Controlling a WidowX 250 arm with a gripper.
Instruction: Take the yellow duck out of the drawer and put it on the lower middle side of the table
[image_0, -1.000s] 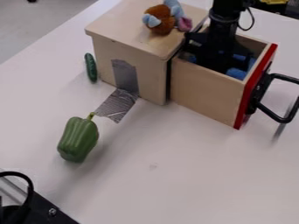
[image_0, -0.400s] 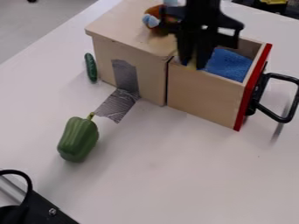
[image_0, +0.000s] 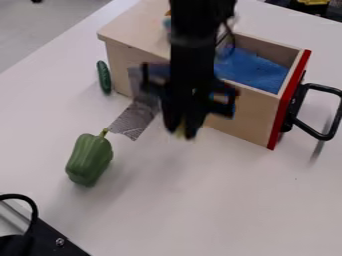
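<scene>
one pepper (image_0: 89, 159), one cucumber (image_0: 103, 78), one duck (image_0: 180, 131), one drawer (image_0: 252, 116) and one blue cloth (image_0: 252, 72) show.

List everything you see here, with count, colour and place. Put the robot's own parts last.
Yellow duck, likely: one, yellow, at the hand's tip, mostly hidden
Bell pepper: one, green, left of centre on the table
Cucumber: one, dark green, beside the box
Box: one, light wood, upper middle
Drawer: one, light wood with red-edged front, open, right of the box
Handle: one, black, on the drawer front
Cloth or foam: one, blue, inside the drawer
Tape: one strip, silver-grey, from box onto table
Cable: one loop, black, lower left
Table: one, whitish, under it all
Arm: one, black, from the top edge
Hand: one, black, above the table before the box
</scene>
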